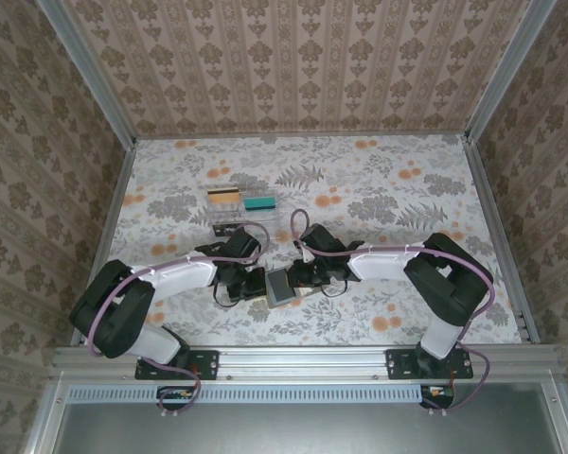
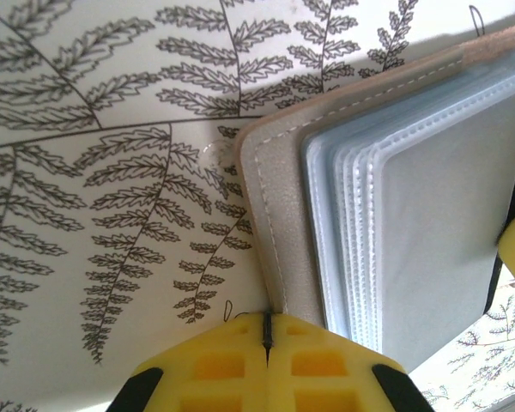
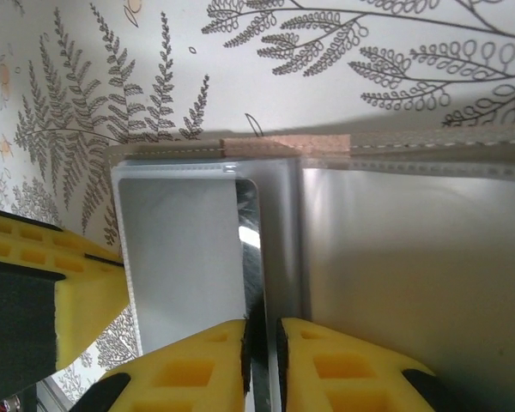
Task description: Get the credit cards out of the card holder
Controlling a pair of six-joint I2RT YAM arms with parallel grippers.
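Left hand (image 2: 266, 336) pressed together on the grey-brown cover edge of the card holder (image 1: 282, 287), open at the desk's (image 1: 407, 189) near middle between both arms. Right hand (image 3: 262, 343) nipped almost together on a thin shiny leaf (image 3: 251, 257) beside the fold, card or sleeve unclear. Probably calls for a pull along that leaf, straight back toward the right wrist.

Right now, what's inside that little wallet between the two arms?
The card holder is open, showing a stack of clear plastic sleeves, one with a plain grey card in it. Whether the sleeves beneath hold more cards is hidden.
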